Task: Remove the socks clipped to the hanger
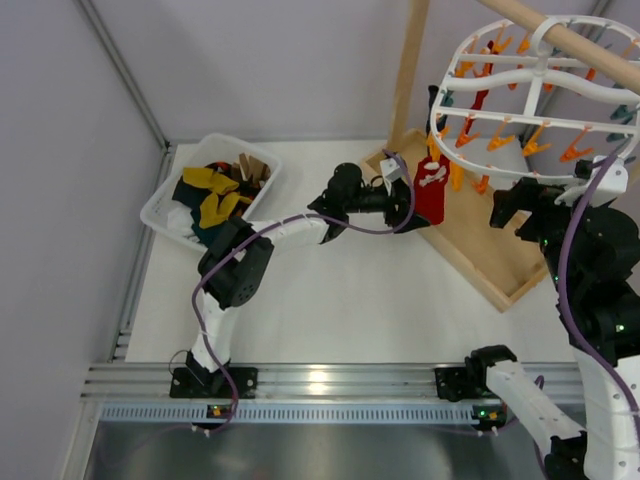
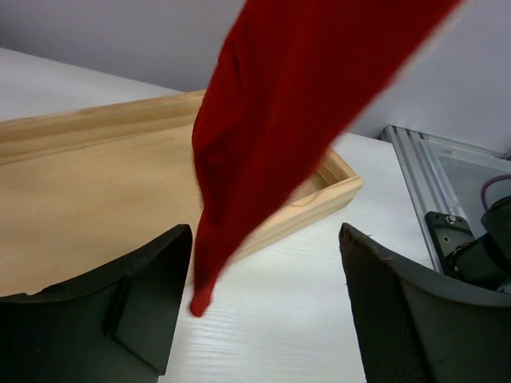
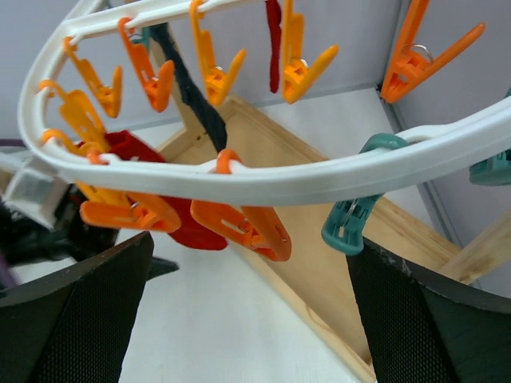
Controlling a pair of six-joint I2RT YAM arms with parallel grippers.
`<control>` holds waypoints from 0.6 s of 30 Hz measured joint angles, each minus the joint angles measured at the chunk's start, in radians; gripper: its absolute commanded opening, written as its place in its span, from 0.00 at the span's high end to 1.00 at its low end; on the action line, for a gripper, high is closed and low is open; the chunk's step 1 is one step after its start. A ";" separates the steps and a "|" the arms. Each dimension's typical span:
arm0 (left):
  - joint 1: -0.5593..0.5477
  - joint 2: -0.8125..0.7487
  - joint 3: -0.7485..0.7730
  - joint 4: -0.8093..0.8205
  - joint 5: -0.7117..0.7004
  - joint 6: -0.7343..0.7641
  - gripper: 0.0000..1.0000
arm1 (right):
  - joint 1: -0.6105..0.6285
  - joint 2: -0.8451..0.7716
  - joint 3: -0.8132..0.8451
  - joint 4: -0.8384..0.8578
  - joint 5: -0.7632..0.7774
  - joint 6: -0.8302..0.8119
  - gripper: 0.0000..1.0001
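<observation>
The left gripper stood spread, the red sock hanging between its fingers beside the wooden base edge; the right gripper gaped under the hanger rim

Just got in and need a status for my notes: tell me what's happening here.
The left arm stretches to the hanger, jaws open on either side of a red sock that hangs from it; nothing is gripped. The right arm holds its jaws open and empty just below the hanger's rim, near the clips. A dark sock is clipped too. Other socks lie in the bin.
</observation>
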 measured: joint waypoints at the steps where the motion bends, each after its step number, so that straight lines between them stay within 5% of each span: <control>1: -0.005 0.017 0.008 0.000 -0.002 -0.002 0.39 | 0.000 -0.008 0.007 -0.006 -0.019 0.000 0.01; 3: -0.010 0.037 0.011 -0.001 -0.011 -0.003 0.51 | 0.000 -0.023 0.019 -0.016 -0.056 0.004 0.01; 10: -0.010 0.047 0.030 0.000 -0.057 -0.011 0.55 | 0.000 -0.056 0.047 -0.048 -0.137 0.013 0.01; 14: -0.013 0.047 0.038 0.001 -0.084 -0.026 0.81 | 0.000 -0.071 0.047 -0.054 -0.187 0.023 0.01; 18: -0.028 0.043 0.032 0.002 -0.150 -0.034 0.94 | -0.001 -0.083 0.044 -0.047 -0.302 0.037 0.00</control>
